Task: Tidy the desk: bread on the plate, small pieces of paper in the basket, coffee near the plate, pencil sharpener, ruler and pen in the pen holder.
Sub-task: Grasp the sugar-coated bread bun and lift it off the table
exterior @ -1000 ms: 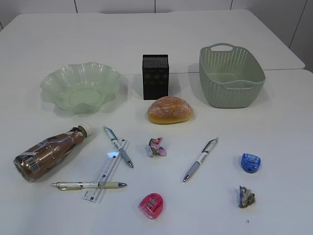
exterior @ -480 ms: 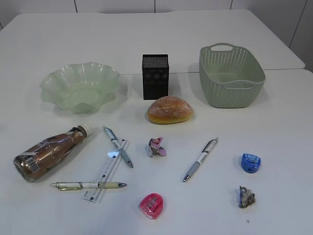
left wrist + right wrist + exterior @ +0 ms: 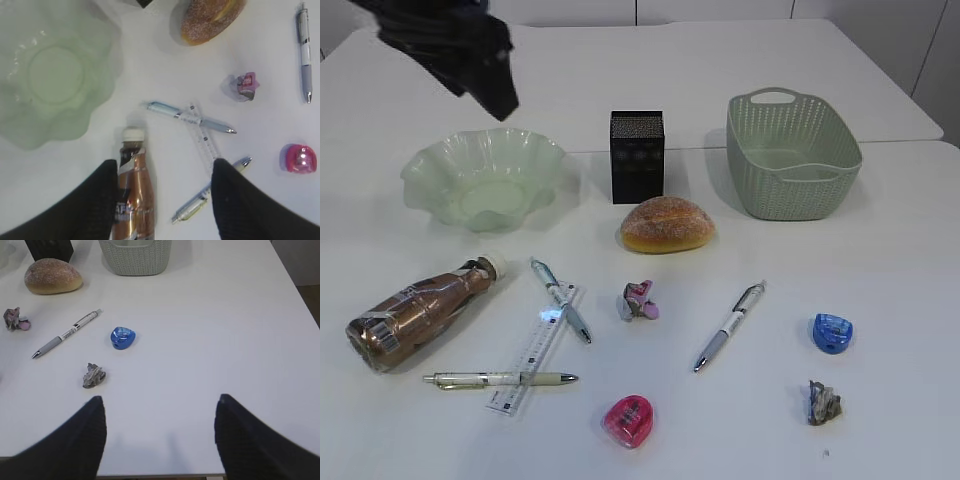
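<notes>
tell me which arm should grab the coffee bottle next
Left. Its open end effector hangs right over the bottle, beside the plate. The right end effector is over bare table near the blue sharpener.

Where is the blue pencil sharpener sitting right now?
The blue pencil sharpener lies on the right of the exterior view, between the grey-barrelled pen and the table edge, just above a crumpled grey paper scrap.
</notes>
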Robot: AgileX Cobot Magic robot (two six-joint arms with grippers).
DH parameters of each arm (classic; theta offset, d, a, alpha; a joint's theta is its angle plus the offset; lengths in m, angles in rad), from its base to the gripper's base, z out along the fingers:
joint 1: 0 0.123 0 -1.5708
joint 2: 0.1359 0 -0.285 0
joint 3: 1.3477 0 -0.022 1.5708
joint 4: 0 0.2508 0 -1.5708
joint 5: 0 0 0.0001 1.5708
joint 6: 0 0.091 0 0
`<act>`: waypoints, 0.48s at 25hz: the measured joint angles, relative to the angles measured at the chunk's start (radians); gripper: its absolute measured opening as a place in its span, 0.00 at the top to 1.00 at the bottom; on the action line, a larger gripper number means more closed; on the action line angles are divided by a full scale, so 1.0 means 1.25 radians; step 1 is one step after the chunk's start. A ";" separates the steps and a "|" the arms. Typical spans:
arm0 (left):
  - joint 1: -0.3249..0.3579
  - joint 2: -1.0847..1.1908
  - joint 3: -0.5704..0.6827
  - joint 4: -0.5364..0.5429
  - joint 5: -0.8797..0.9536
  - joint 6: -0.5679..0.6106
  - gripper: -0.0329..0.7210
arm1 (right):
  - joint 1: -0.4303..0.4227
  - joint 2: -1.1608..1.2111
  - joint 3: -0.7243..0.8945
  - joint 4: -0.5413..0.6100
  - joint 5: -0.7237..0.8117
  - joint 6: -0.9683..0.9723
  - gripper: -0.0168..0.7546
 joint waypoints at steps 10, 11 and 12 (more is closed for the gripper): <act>-0.080 0.199 -0.106 -0.019 -0.008 0.012 0.10 | 0.000 0.000 0.000 0.000 0.000 0.000 0.29; -0.085 0.218 -0.117 -0.020 -0.008 0.017 0.10 | 0.000 0.000 0.000 0.000 0.000 0.000 0.29; -0.090 0.236 -0.127 -0.020 -0.013 0.024 0.10 | 0.000 0.000 0.000 0.000 0.000 0.000 0.29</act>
